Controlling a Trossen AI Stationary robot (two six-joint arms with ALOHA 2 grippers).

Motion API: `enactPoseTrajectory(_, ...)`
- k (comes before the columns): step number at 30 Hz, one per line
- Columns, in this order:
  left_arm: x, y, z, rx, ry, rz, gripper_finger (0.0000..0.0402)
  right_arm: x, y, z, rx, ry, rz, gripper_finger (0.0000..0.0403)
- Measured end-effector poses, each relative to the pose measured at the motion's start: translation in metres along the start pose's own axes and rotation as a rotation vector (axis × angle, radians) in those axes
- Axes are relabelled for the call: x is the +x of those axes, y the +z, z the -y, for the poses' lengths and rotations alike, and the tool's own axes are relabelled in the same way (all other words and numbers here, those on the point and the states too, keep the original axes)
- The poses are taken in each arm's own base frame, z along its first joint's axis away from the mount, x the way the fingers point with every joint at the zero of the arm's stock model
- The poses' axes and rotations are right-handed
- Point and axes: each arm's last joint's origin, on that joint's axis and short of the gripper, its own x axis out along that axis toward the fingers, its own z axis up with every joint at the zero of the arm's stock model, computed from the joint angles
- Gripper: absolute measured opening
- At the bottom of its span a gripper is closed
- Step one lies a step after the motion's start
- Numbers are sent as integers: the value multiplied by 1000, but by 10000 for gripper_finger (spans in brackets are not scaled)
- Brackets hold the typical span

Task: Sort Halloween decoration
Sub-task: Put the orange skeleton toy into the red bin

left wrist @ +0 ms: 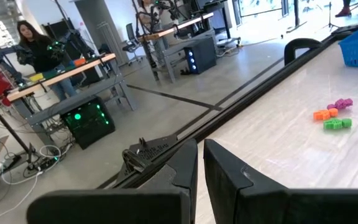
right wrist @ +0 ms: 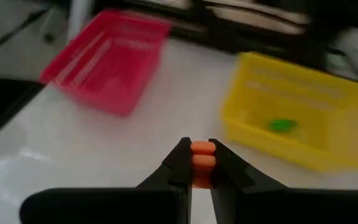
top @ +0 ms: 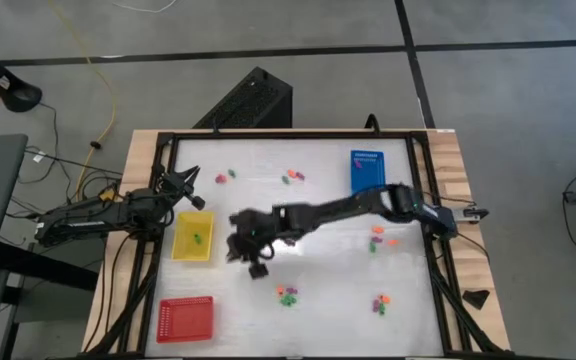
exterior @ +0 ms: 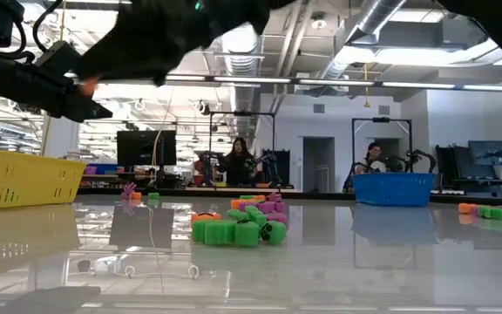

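Pinching orange piece (right wrist: 202, 157), right hand (right wrist: 197, 163), near yellow tray (right wrist: 303, 102)

From above you can't make out the shapes of the decoration pieces (top: 287, 294) near the red tray (top: 185, 319), they're just colored specks. The right wrist shot is smeared, and the orange piece (right wrist: 202, 163) is in plain sight between the right gripper's fingers (right wrist: 178, 168).

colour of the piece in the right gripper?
Orange piece, pinched in the right gripper; clearest in the right wrist view.
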Motion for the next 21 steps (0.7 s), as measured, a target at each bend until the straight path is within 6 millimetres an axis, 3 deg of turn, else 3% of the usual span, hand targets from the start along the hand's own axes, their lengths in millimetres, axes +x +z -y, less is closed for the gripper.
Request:
enactPoseTrajectory(7, 0, -1, 1, 8, -2, -7, 18, 43, -1, -21, -24, 240, 372, 58)
enactPoseTrajectory(11, 1, -1, 1, 17, -3, -14, 18, 61, -17, -30, 44, 285, 380, 58)
enactPoseTrajectory(21, 1, -1, 1, 17, -3, -15, 18, 69, -16, -48, 38, 200, 398, 58)
